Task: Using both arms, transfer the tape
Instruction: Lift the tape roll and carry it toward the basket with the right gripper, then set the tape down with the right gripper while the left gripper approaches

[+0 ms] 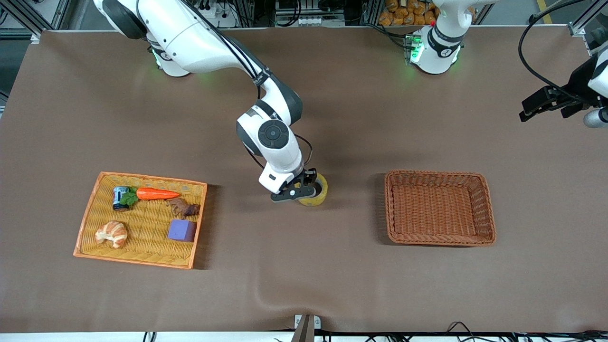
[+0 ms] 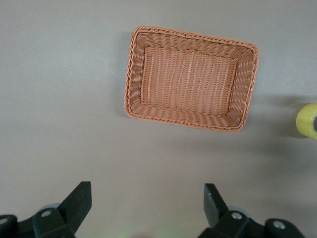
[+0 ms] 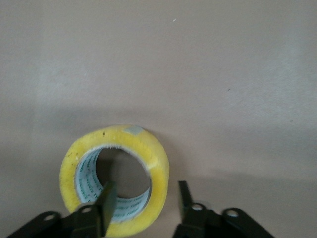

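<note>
The tape [image 1: 319, 195], a yellowish ring, lies on the brown table between the two baskets; it also shows in the right wrist view [image 3: 148, 148] and at the edge of the left wrist view [image 2: 308, 120]. My right gripper [image 1: 304, 190] is above the tape and partly open [image 3: 146, 186]: neither finger stands inside the ring. My left gripper [image 1: 527, 111] waits high over the left arm's end of the table, open and empty [image 2: 147, 186].
An empty brown wicker basket [image 1: 389, 209] sits toward the left arm's end, seen also in the left wrist view [image 2: 130, 74]. An orange tray [image 1: 88, 218] toward the right arm's end holds a carrot [image 1: 156, 194], a croissant [image 1: 111, 233], a purple block [image 1: 181, 230] and a can [image 1: 118, 197].
</note>
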`<state>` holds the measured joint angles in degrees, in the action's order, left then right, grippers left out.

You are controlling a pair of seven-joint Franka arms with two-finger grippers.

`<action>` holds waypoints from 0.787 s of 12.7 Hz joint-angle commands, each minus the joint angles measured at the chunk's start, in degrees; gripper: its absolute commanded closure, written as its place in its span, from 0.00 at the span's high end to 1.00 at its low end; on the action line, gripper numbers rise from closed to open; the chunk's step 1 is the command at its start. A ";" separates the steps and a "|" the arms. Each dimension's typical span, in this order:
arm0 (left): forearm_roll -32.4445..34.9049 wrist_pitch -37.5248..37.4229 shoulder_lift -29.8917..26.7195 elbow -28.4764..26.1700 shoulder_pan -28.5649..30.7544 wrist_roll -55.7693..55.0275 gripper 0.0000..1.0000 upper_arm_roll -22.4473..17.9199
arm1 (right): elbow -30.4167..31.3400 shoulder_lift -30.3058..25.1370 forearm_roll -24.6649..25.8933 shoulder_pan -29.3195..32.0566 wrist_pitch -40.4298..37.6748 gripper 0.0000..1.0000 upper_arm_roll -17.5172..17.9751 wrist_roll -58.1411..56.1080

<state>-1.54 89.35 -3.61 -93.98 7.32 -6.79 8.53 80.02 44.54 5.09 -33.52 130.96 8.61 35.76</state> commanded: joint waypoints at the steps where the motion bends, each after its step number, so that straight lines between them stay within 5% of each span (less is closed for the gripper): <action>1: -1.09 0.30 1.41 0.64 -0.02 1.26 1.00 0.17 | -0.74 -0.86 2.29 0.30 -0.79 1.00 -0.79 2.82; 5: -1.09 3.19 4.22 0.64 -0.29 1.26 1.00 0.69 | -0.92 -5.86 2.29 5.04 -7.89 1.00 -0.70 0.55; 10: -1.01 6.27 8.35 0.64 -1.07 0.46 1.00 1.48 | -0.83 -10.43 1.41 16.72 -18.25 1.00 0.00 -26.66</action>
<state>-1.57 94.83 3.10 -94.01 6.77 -6.79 9.97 77.72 36.33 6.08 -21.31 115.90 6.94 17.94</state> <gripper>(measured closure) 0.000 0.000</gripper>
